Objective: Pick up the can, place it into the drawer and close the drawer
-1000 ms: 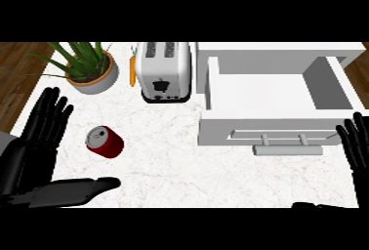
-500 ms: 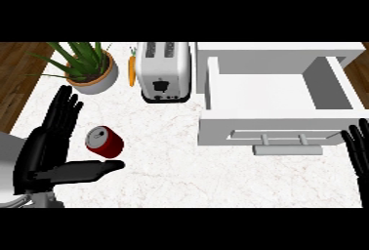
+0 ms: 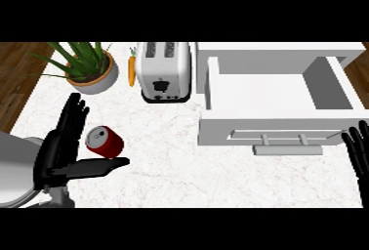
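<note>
**Open hand next to the red can**

On the far left, the left hand (image 3: 63, 151) is wide open. Its fingers point straight up the counter and its thumb sticks out to the side. The red can (image 3: 105, 142) stands upright on the white counter (image 3: 216, 180), in the gap between those fingers and the thumb. The thumb lies just under the can. The hand is not wrapped around it.

Behind the hand is a green plant in a pot (image 3: 90, 68). Next to it lies a carrot (image 3: 132, 70), then a silver toaster (image 3: 166, 71).

Further right is the white drawer (image 3: 277, 105), pulled open, with its handle (image 3: 288, 140) at the front.

At the far right edge, the right hand (image 3: 358, 151) rests with its fingers straight and spread, near the drawer's front corner.
</note>
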You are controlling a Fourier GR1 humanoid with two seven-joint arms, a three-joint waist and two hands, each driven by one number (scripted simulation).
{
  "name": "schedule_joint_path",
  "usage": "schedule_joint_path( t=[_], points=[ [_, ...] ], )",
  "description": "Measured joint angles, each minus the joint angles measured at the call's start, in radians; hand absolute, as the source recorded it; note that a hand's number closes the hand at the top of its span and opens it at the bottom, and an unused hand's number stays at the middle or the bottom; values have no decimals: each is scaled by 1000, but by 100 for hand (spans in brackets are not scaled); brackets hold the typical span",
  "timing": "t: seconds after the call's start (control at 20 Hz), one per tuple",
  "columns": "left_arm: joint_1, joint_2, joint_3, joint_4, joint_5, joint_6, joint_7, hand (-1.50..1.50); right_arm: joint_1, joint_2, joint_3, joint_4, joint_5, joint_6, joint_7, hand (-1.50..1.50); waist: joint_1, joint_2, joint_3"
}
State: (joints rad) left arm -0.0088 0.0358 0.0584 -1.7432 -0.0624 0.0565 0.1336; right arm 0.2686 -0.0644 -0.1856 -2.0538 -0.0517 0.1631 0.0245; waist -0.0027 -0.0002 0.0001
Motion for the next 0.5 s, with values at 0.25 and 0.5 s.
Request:
schedule_joint_path(
  t=[0.25,0.5],
  points=[
    [39,9,24,62,3,-7,-92,-150,-37,-10,-22,12,-11,8,21,-150,1,0,0],
    [36,12,44,137,5,-5,-155,-150,-47,-10,-42,30,-15,19,14,-150,1,0,0]
  ],
)
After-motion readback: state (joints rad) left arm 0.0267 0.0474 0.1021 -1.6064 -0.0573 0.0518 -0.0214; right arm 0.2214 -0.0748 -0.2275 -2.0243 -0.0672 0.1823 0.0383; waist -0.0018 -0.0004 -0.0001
